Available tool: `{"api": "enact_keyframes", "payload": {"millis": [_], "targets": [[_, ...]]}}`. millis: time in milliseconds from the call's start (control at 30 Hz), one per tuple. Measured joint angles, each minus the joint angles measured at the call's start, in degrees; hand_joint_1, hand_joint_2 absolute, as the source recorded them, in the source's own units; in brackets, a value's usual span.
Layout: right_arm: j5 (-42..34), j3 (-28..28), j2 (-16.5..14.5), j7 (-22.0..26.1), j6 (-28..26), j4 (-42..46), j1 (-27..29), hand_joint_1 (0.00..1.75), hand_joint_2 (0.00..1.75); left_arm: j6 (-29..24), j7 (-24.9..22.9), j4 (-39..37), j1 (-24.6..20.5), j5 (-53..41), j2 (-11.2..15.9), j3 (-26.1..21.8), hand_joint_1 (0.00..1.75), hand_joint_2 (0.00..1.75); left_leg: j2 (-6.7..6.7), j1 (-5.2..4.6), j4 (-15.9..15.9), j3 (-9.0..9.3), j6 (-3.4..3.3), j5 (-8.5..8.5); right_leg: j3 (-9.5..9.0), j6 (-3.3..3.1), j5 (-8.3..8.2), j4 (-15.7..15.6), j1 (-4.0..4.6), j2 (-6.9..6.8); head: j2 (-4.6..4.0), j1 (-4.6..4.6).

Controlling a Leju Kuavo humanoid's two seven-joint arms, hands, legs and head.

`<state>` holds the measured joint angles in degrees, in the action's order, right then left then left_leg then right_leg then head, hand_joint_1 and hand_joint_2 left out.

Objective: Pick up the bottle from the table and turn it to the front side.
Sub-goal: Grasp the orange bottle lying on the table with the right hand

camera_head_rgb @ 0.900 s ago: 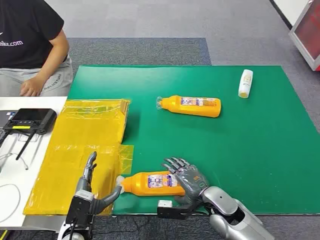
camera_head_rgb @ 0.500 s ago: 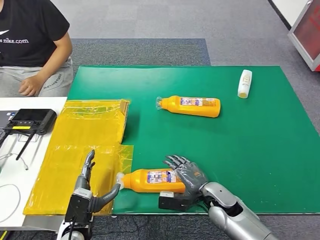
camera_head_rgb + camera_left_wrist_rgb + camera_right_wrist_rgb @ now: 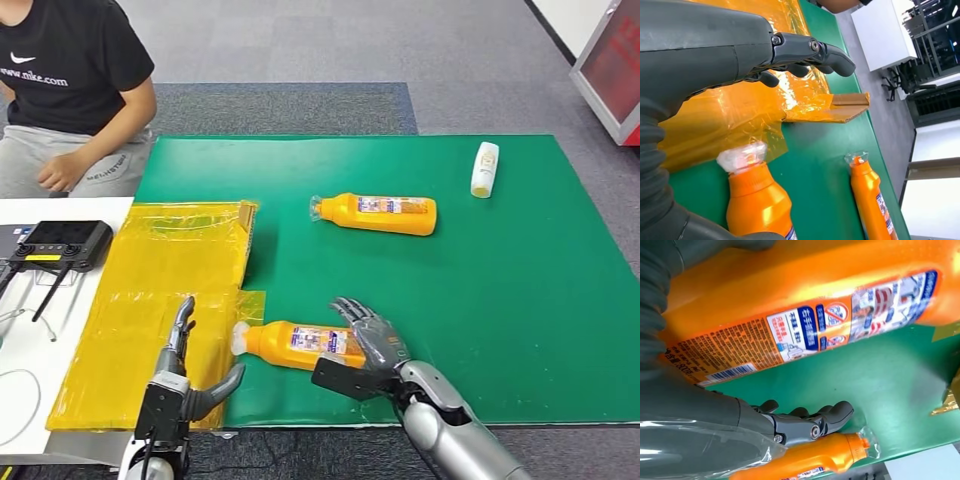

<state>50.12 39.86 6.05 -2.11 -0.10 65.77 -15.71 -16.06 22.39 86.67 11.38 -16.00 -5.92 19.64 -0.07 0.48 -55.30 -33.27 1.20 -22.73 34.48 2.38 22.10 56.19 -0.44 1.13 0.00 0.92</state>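
Here the right hand [image 3: 375, 345] is open at the near bottle [image 3: 298, 344]; left hand [image 3: 183, 375] released beside its cap

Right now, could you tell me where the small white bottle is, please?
In the head view, the small white bottle lies near the far right corner of the green mat, beyond and right of the far orange bottle.

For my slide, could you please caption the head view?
Right hand is open at the near orange bottle lying on the green mat; left hand waits open.
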Motion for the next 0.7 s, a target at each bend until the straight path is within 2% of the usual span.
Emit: {"api": "enact_keyframes", "payload": {"millis": [267,300,400,433,700], "targets": [[5.73,1.72,-0.61,-1.44,0.09,-2.37,-1.77,0.02,1.75,-0.52,-0.26,-0.01,-0.02,-0.52,0.49,0.14,0.00,1.75,0.00,0.01,0.00,0.03,0.05,0.10,-0.03,0.00,-0.09,0.00,0.01,0.01,0.00,0.01],[6.49,2.19,-0.61,-1.48,0.22,-2.82,-2.21,0.15,1.75,-0.51,-0.30,-0.01,-0.02,-0.63,0.54,0.14,0.00,1.75,0.00,0.01,0.00,0.03,0.05,0.11,-0.03,0.00,-0.10,0.00,0.01,0.01,0.00,0.01],[8.19,3.60,-0.61,-1.54,0.67,-4.35,-3.72,1.42,1.75,-0.49,-0.30,-0.01,-0.03,-0.84,0.66,0.13,0.00,1.75,0.01,0.01,0.00,0.05,0.04,0.13,-0.03,-0.01,-0.11,0.00,0.01,0.02,0.00,0.01],[8.72,4.06,-0.61,-1.55,0.77,-4.91,-4.23,1.72,1.75,-0.48,-0.30,-0.01,-0.03,-0.92,0.68,0.13,0.00,1.75,0.01,0.01,0.00,0.05,0.05,0.14,-0.04,-0.01,-0.12,0.00,0.01,0.02,0.00,0.01],[11.92,7.34,-0.82,-1.65,1.04,-9.40,-7.83,1.75,1.75,-0.27,-0.30,-0.01,-0.05,-1.42,0.80,0.06,0.00,1.75,0.01,0.02,0.00,0.10,0.06,0.17,-0.05,-0.10,-0.08,-0.01,0.02,0.04,0.00,0.01]]}}
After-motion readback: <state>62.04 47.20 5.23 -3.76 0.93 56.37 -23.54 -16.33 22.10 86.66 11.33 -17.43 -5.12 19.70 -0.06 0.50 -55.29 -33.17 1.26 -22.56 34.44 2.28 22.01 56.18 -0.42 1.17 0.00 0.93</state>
